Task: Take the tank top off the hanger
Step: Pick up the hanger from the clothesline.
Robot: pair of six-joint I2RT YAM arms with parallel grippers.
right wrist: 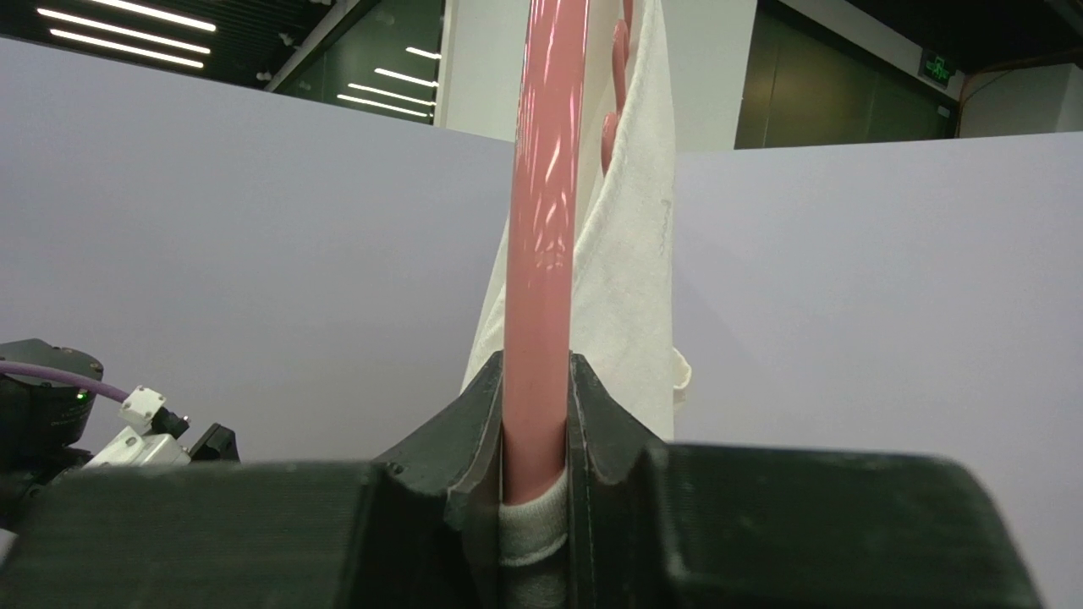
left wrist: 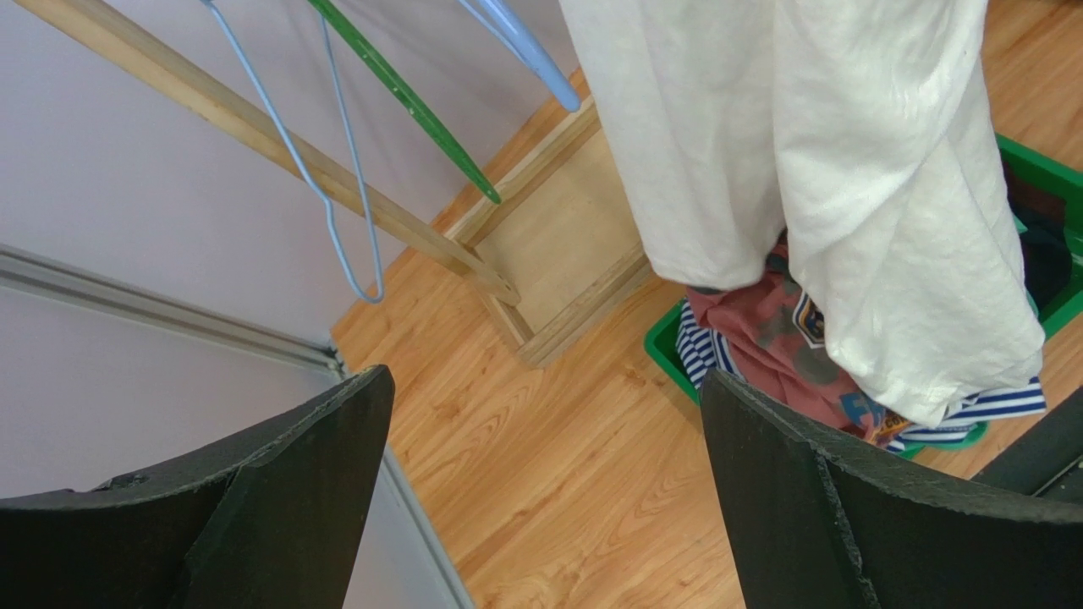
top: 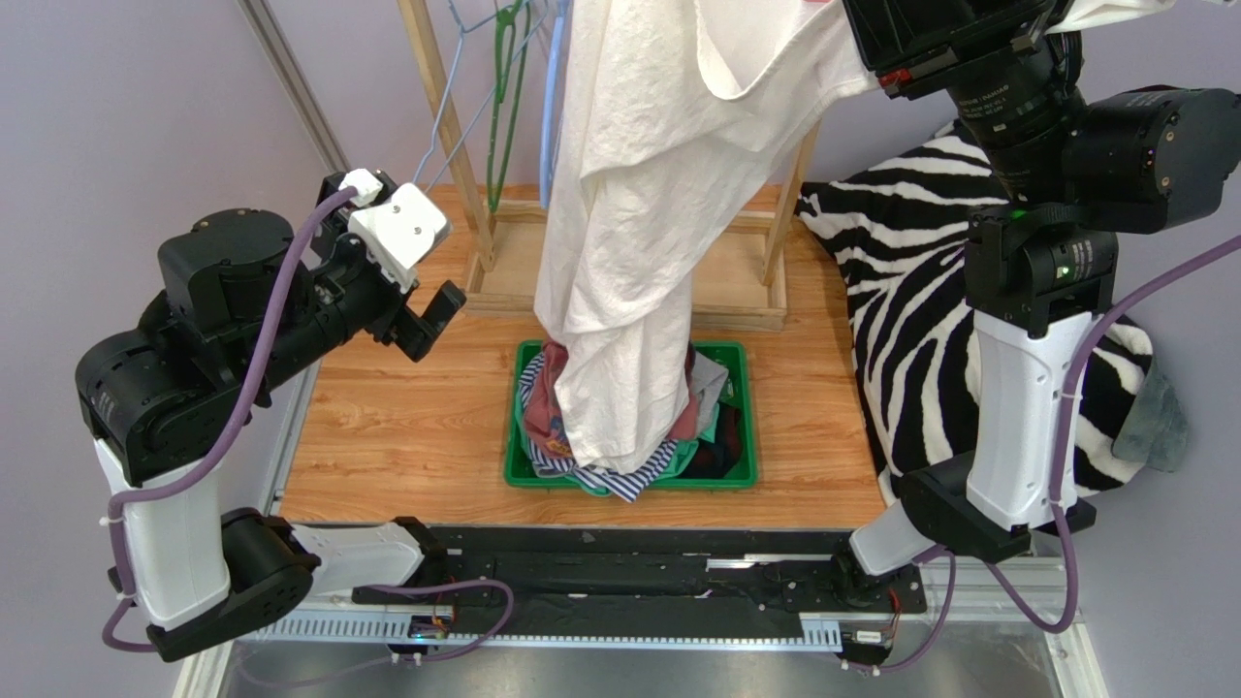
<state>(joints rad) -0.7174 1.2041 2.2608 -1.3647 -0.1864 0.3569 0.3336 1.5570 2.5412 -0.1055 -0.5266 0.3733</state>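
A white tank top (top: 641, 218) hangs from the top of the view, its hem reaching into a green basket (top: 743, 436) of clothes. It also shows in the left wrist view (left wrist: 877, 190). My right gripper (right wrist: 534, 419) is shut on a pink hanger (right wrist: 544, 229) together with a fold of the white fabric (right wrist: 629, 254). In the top view the right arm's wrist (top: 962, 44) is high at the upper right, against the garment. My left gripper (left wrist: 544, 432) is open and empty, to the left of the garment above the wooden table (top: 394, 436).
A wooden rack (top: 758, 291) stands at the back, with empty blue and green hangers (left wrist: 381, 89) on it. A zebra-striped cloth (top: 918, 277) lies at the right. The basket (left wrist: 667, 343) holds striped and reddish clothes.
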